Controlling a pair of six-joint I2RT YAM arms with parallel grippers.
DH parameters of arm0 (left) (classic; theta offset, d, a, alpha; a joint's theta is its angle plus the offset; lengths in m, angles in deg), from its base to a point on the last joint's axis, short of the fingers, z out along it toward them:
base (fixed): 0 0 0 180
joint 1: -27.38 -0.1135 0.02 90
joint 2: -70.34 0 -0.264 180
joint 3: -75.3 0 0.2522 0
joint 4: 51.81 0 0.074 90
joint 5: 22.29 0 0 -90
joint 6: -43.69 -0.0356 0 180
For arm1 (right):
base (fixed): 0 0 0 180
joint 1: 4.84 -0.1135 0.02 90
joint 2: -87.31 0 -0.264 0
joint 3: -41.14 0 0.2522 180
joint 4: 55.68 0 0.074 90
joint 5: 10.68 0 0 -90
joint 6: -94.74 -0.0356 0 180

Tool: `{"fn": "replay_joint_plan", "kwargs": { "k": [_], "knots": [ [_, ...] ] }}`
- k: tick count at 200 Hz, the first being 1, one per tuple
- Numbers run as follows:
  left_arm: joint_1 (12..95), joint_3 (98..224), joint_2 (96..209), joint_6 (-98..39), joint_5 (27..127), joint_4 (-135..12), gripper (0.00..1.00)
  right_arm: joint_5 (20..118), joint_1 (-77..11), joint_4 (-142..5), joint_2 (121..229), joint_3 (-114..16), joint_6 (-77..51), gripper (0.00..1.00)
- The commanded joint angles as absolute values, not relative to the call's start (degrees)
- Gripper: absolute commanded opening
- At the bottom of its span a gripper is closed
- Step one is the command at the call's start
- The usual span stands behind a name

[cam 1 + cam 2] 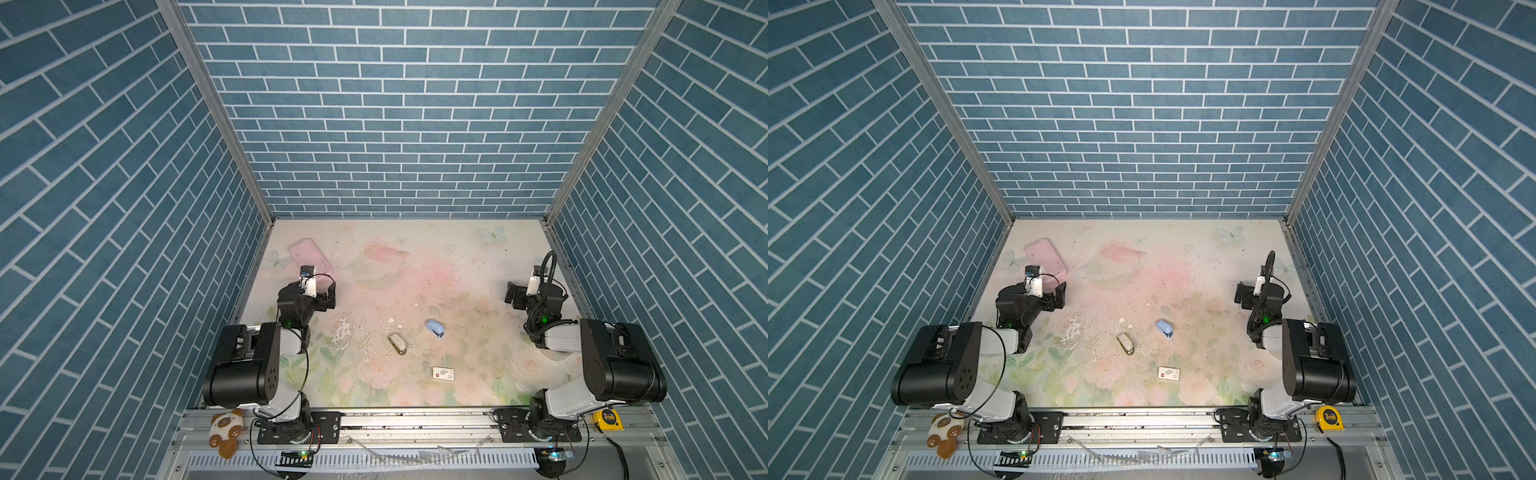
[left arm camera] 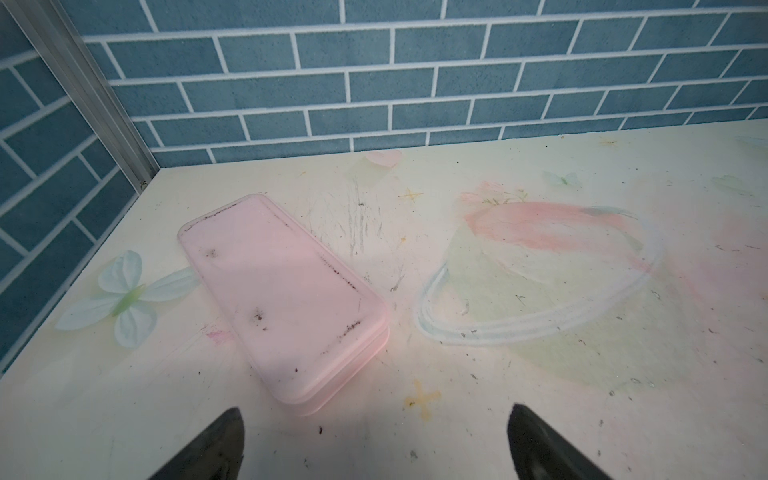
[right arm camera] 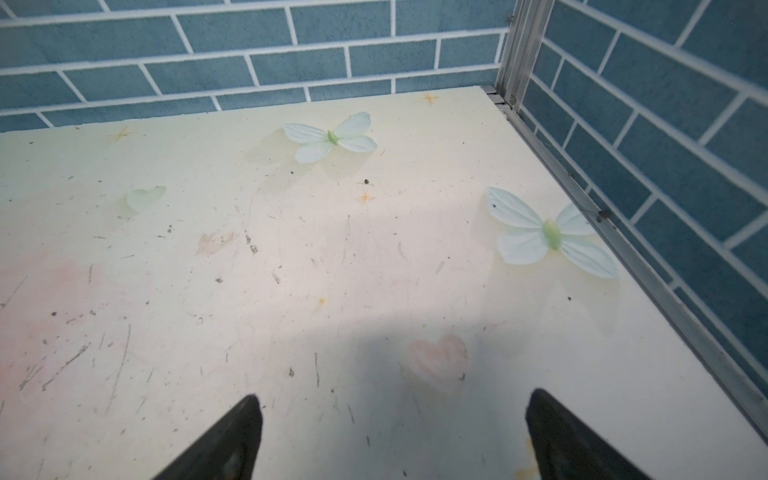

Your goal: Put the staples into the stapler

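Two arms sit at opposite sides of the table (image 1: 415,266), well apart from the task's things. No step of the loading is done yet.

- Left fingers (image 2: 212,453): spread fully wide, empty, just short of the pink case (image 2: 286,299).
- Right fingers (image 3: 228,449): equally wide, empty, over bare table near the far right corner.
- Blue stapler (image 1: 435,328) and cream stapler (image 1: 398,344): both closed, near the table's middle, close together but not touching. I cannot tell which one is meant.
- White staple box (image 1: 443,373): red-marked, nearer the front edge, apart from both staplers.
- The staples: not visible, presumably inside the box.

Judgement on the step in hand: reach in and secure one stapler.
- One arm should pin the base while the other lifts the top open, so the body does not skid on the smooth table.
- Grip low, across the narrow width.
- The box looks like light card, so pinch it softly and keep it level, or the strips may spill.
- Feed a strip legs down into the channel.
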State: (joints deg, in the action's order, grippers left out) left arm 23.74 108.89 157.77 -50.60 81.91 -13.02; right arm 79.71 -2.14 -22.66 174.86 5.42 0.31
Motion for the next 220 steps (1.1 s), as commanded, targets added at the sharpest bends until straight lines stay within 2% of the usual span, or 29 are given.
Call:
{"fn": "replay_joint_plan", "kwargs": {
  "k": [1,19,52,73,87,101,114,132,172,220],
  "knots": [
    [24.66,110.08,157.89,-50.98,82.17,-13.55,1.00,80.91,-2.03,-20.71,174.99,4.61,1.80,0.99],
    [24.66,110.74,155.80,-52.17,85.11,-16.06,1.00,83.85,-2.21,-28.60,170.54,2.25,0.67,0.99],
    [24.83,117.04,147.95,-53.77,88.77,-33.27,1.00,85.25,-2.47,-45.59,162.42,-3.27,-0.81,0.99],
    [24.83,123.34,143.58,-55.03,92.33,-48.11,0.99,86.20,-2.56,-58.73,157.10,-6.76,-8.82,0.99],
    [24.92,129.82,141.29,-59.07,98.44,-64.09,1.00,81.70,-2.56,-69.78,154.88,-10.43,-13.47,0.99],
    [25.53,137.49,140.12,-69.18,106.94,-83.48,1.00,75.64,-3.21,-78.12,152.55,-12.23,-17.17,0.99],
    [27.49,141.90,138.94,-74.21,108.30,-94.74,1.00,68.34,-3.89,-80.22,149.74,-10.78,-21.35,0.99],
    [31.78,143.99,135.92,-81.11,108.15,-105.48,1.00,64.65,-5.85,-86.90,146.25,-10.40,-24.20,0.99],
    [50.38,141.12,128.18,-86.56,98.57,-113.03,1.00,53.54,-8.03,-99.60,142.72,-9.05,-29.04,0.92],
    [68.93,139.70,131.76,-79.73,95.26,-105.80,1.00,40.76,-10.29,-103.61,138.67,-4.07,-34.64,0.89]
  ]
}}
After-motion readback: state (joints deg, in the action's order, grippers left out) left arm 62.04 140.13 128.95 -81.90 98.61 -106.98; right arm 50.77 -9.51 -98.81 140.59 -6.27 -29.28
